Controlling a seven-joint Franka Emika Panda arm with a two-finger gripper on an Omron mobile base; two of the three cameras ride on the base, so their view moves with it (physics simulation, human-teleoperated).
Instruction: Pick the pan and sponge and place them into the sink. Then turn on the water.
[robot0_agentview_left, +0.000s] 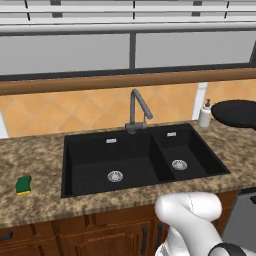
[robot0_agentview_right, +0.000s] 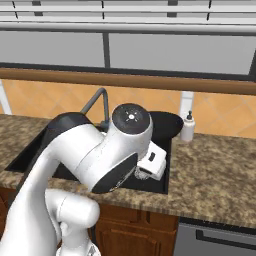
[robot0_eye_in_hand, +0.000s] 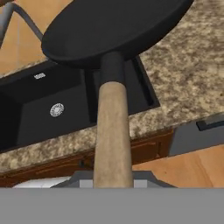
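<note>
The black pan (robot0_eye_in_hand: 116, 28) hangs in the air over the counter's right part, by the right edge of the sink (robot0_eye_in_hand: 26, 94). Its light wooden handle (robot0_eye_in_hand: 113, 131) runs down into my gripper (robot0_agentview_right: 150, 162), which is shut on it; the fingertips are hidden. In the left base view the pan (robot0_agentview_left: 235, 113) floats at the right edge, beside the soap bottle. The green and yellow sponge (robot0_agentview_left: 23, 184) lies on the counter left of the sink (robot0_agentview_left: 65, 165). Both basins hold only their silver drains. The water is out of view.
The grey gooseneck faucet (robot0_agentview_left: 137, 107) stands behind the sink's divider. A white soap dispenser (robot0_agentview_left: 205, 114) sits at the back right of the sink. A grey appliance front (robot0_agentview_left: 244, 220) is below the counter on the right. A tiled backsplash and a wooden ledge rise behind.
</note>
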